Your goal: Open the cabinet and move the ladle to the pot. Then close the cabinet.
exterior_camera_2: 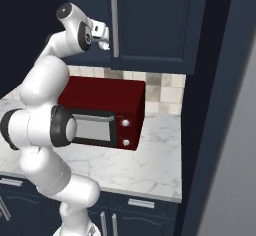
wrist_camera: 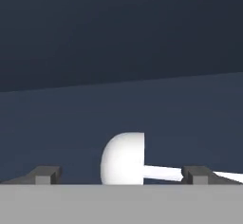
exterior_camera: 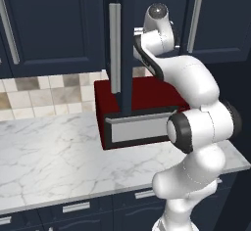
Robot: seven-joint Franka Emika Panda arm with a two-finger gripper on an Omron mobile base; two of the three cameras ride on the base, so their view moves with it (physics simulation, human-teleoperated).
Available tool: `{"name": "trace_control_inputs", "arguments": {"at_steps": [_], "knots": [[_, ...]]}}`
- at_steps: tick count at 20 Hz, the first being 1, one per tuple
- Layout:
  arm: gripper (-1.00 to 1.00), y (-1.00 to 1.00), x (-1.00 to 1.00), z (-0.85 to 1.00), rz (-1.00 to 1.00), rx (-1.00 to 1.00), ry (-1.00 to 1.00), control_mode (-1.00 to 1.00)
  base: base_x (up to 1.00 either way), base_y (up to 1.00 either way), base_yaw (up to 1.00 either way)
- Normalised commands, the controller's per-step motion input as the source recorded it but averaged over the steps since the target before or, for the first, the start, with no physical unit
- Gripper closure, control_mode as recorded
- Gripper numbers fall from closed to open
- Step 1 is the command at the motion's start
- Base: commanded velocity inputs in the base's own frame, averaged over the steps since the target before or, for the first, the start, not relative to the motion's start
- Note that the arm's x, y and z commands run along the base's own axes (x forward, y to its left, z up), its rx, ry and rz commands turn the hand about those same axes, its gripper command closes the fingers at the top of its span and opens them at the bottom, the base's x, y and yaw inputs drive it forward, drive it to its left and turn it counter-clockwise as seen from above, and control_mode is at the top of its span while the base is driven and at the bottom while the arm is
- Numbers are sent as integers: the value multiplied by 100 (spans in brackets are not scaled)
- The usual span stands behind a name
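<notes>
The cabinet door (exterior_camera: 125,44) stands swung open, seen nearly edge-on, with its long silver handle (exterior_camera: 114,49) facing me. My arm reaches up past it into the cabinet, and my gripper (exterior_camera_2: 103,36) sits beside a silver bar handle (exterior_camera_2: 114,25). In the hand view my gripper (wrist_camera: 121,174) is open, with one fingertip (wrist_camera: 45,174) far left and the other far right. The ladle (wrist_camera: 123,159) lies between them: a pale rounded bowl with a thin straight handle running to the right fingertip. I cannot tell whether the fingers touch it. The pot is out of view.
A dark red microwave (exterior_camera: 142,98) (exterior_camera_2: 100,100) stands on the marble counter (exterior_camera: 49,156) directly under the cabinet, below my arm. Tiled backsplash runs behind it. A tall dark panel (exterior_camera_2: 215,105) closes the right side. Low navy drawers (exterior_camera: 76,208) sit under the counter.
</notes>
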Motion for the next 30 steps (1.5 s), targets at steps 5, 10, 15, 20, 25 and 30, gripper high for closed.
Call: {"name": "trace_control_inputs", "arguments": {"at_steps": [5,10,15,20,25,30], "knots": [[-100,-2,37,-17,-4,0,8,-100,0,0,0],[-100,0,1,-34,-7,0,2,-100,0,0,0],[100,0,7,-51,-7,0,4,-100,0,0,0],[100,-5,28,-33,-1,1,1,-100,0,0,0],[100,0,-4,-11,9,7,0,-100,0,0,0],[100,22,-15,-5,26,10,0,-100,0,0,0]]}}
